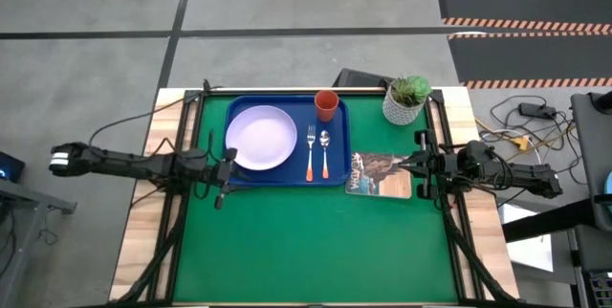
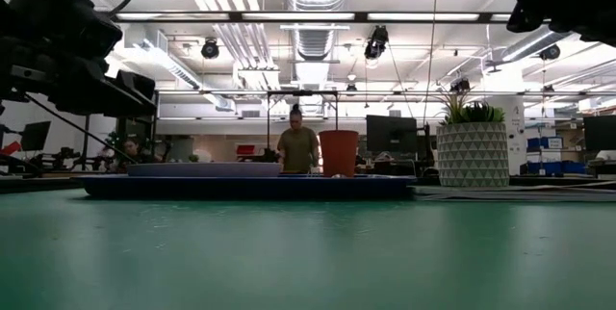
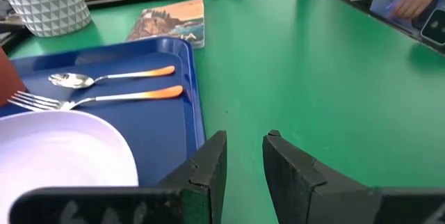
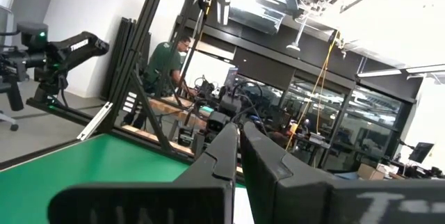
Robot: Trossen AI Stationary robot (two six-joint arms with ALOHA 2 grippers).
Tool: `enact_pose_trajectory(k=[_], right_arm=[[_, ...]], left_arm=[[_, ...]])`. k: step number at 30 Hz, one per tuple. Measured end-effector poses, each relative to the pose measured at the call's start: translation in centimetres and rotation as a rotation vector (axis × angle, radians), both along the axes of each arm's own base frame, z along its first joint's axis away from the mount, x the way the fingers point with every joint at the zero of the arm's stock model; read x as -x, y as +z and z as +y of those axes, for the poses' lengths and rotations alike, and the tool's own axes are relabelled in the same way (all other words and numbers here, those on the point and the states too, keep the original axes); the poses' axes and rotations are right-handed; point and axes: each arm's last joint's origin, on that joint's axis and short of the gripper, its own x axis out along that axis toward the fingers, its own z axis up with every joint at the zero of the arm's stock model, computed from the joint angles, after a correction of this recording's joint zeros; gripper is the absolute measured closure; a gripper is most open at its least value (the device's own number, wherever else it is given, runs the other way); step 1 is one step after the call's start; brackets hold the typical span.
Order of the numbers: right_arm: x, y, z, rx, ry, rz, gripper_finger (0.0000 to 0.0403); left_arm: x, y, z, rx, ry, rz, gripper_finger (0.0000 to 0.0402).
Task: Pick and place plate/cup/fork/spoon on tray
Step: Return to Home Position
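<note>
The blue tray (image 1: 287, 176) lies at the far middle of the green mat. On it are the lavender plate (image 1: 261, 137), the orange-red cup (image 1: 326, 104), the fork (image 1: 310, 152) and the spoon (image 1: 325, 153), lying side by side. In the left wrist view the plate (image 3: 62, 147), fork (image 3: 104, 99) and spoon (image 3: 104, 77) show on the tray (image 3: 167, 126). My left gripper (image 3: 245, 147) is mostly shut and empty just off the tray's near left corner. My right gripper (image 4: 238, 135) is shut and empty above the table's right edge, beside the booklet.
A printed booklet (image 1: 380, 174) lies right of the tray. A white pot with a green plant (image 1: 405, 99) stands at the far right. A person stands in the room beyond the table (image 2: 297, 144). Bare green mat (image 1: 316, 251) fills the near half.
</note>
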Motion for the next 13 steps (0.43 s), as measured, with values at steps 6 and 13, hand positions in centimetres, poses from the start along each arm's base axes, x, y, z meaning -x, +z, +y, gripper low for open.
enact_pose_trajectory(k=[6, 13], right_arm=[[0.00, 0.00, 0.00, 0.000, 0.000, 0.000, 0.0394], [0.00, 0.00, 0.00, 0.000, 0.000, 0.000, 0.0394]], left_arm=[[-0.14, -0.40, 0.01, 0.001, 0.000, 0.037, 0.0327], [-0.29, -0.90, 0.01, 0.002, 0.001, 0.082, 0.0327]])
